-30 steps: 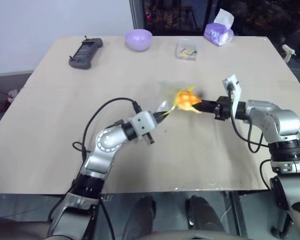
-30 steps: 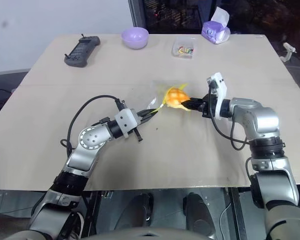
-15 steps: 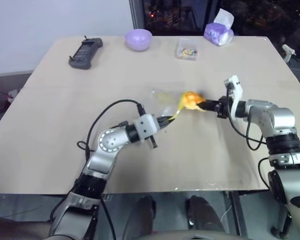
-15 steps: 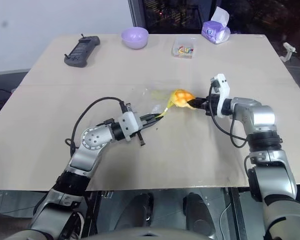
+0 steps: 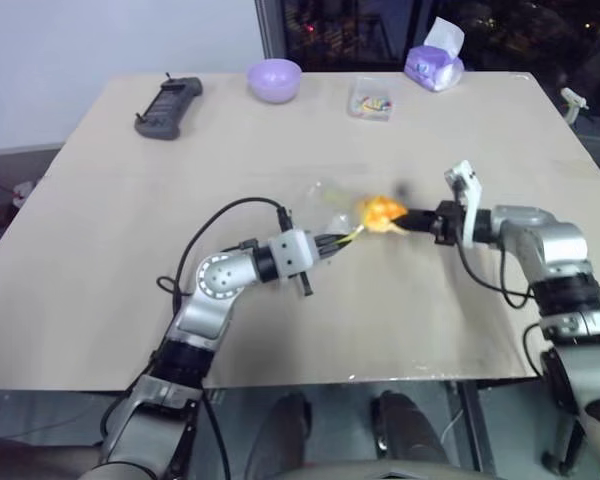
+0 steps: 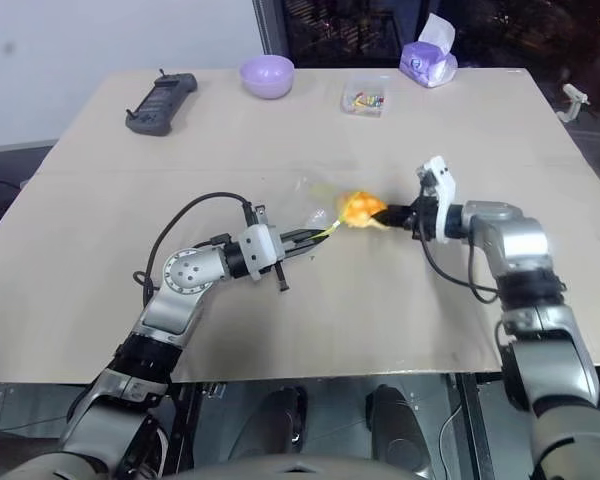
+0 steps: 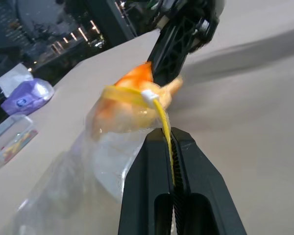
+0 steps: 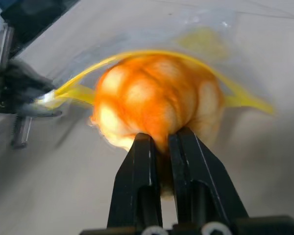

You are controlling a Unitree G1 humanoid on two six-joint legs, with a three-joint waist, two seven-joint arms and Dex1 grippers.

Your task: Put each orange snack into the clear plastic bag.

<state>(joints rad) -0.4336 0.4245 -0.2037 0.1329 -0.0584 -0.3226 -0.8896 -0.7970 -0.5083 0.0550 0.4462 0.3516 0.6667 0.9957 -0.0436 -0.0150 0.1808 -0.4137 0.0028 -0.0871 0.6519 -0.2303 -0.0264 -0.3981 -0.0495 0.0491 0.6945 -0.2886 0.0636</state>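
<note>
The orange snack (image 5: 380,210), a round orange-yellow bun, hangs just above the middle of the table. My right gripper (image 5: 408,215) is shut on it from the right, its fingers (image 8: 186,161) pinching the bun's near side (image 8: 157,98). The clear plastic bag (image 5: 325,197) spreads out behind and left of the bun. Its yellow seal strip (image 8: 78,88) loops around the bun at the bag's mouth. My left gripper (image 5: 336,240) comes in from the left and is shut on that strip (image 7: 167,142), holding the mouth up.
Along the far edge of the table (image 5: 100,330) stand a lilac bowl (image 5: 274,79), a small clear box (image 5: 371,100) with coloured bits and a purple tissue pack (image 5: 433,62). A black handset (image 5: 162,107) lies at the far left.
My right gripper has sunk slightly and drawn back with the snack in it. My left wrist has turned to the right, still holding the seal strip.
</note>
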